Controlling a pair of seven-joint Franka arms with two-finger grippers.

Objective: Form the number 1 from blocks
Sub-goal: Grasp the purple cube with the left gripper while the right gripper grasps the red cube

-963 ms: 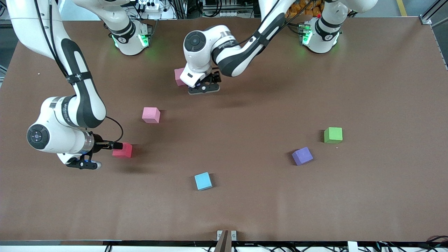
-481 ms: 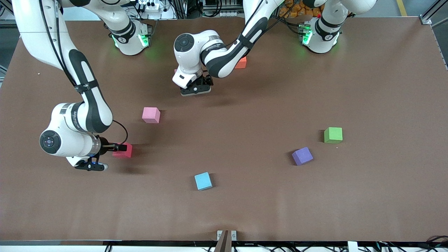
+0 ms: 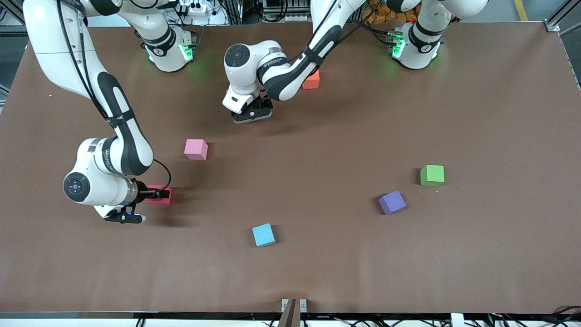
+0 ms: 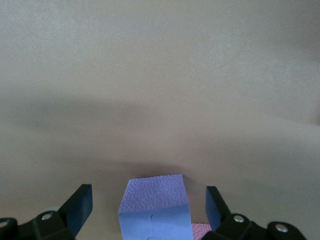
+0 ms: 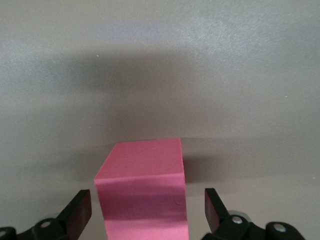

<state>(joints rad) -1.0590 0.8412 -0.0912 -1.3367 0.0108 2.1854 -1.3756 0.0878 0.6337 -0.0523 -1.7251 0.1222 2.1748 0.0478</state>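
My left gripper (image 3: 249, 111) is low over the table near the robots' bases, open around a purple block (image 4: 155, 204), with a gap at each finger (image 4: 80, 206). A sliver of pink (image 4: 202, 230) shows beside that block. My right gripper (image 3: 155, 194) is open around the red block (image 3: 162, 195) (image 5: 142, 192), touching neither side. The orange block (image 3: 312, 81) lies partly hidden by the left arm. A pink block (image 3: 196, 149) rests between the two grippers. A second purple block (image 3: 392, 202) lies toward the left arm's end.
A green cube (image 3: 432, 175) sits just farther from the camera than the second purple block. A light-blue cube (image 3: 263, 235) lies near mid-table, closer to the camera. The brown table (image 3: 476, 113) is bare toward the left arm's end.
My right gripper came down so its fingers flank the red block. My left gripper shifted toward the right arm's end, covering a pink block and uncovering the orange one.
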